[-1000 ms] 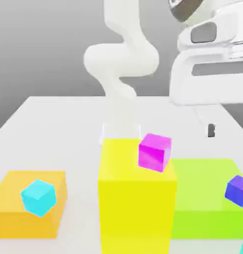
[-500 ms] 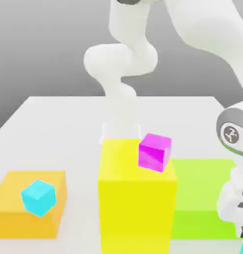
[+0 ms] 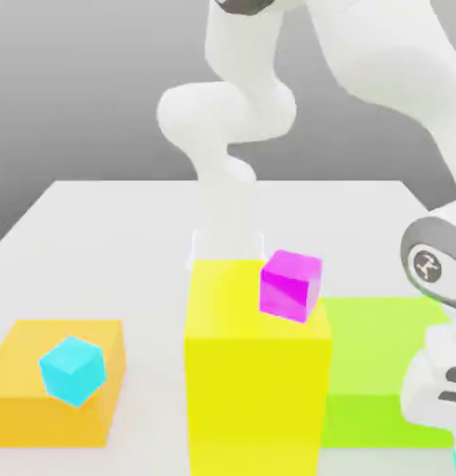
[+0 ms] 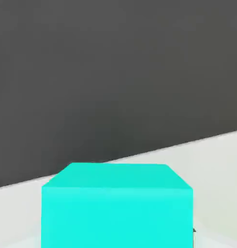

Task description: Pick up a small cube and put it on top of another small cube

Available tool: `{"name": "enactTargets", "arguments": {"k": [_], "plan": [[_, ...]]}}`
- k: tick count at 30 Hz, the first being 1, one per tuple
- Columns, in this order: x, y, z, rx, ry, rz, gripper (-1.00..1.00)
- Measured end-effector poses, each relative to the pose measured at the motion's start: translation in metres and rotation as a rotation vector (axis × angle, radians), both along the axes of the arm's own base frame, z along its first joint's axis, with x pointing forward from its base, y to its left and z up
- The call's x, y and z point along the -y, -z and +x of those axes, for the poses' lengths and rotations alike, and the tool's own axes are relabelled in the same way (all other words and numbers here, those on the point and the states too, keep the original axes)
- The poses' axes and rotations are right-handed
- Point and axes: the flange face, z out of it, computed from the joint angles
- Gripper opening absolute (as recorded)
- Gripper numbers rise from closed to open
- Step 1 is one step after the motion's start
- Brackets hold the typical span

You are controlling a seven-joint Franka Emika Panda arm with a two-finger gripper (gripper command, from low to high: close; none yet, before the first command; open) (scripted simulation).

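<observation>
Small cyan cube (image 4: 117, 206) right at the closed jaws

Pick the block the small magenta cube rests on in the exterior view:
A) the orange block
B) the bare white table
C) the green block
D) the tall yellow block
D: the small magenta cube sits on the top face of the tall yellow block, near the corner toward the exterior view's right, while the orange block carries a small cyan cube.
</observation>
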Motion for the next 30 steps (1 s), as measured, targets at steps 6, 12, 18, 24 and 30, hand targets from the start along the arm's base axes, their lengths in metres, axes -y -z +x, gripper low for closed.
{"name": "enactTargets", "arguments": {"k": [6, 12, 18, 24, 30], "plan": [[0.15, -0.049, 0.004, 0.003, 0.112, -0.019, -1.0], [0.318, -0.096, -0.051, -0.005, 0.273, -0.008, -1.0], [0.401, -0.1, -0.116, -0.004, 0.333, 0.008, -1.0], [0.405, -0.076, -0.119, -0.004, 0.34, 0.006, 1.0], [0.402, -0.115, -0.118, -0.005, 0.333, 0.004, 1.0]]}}
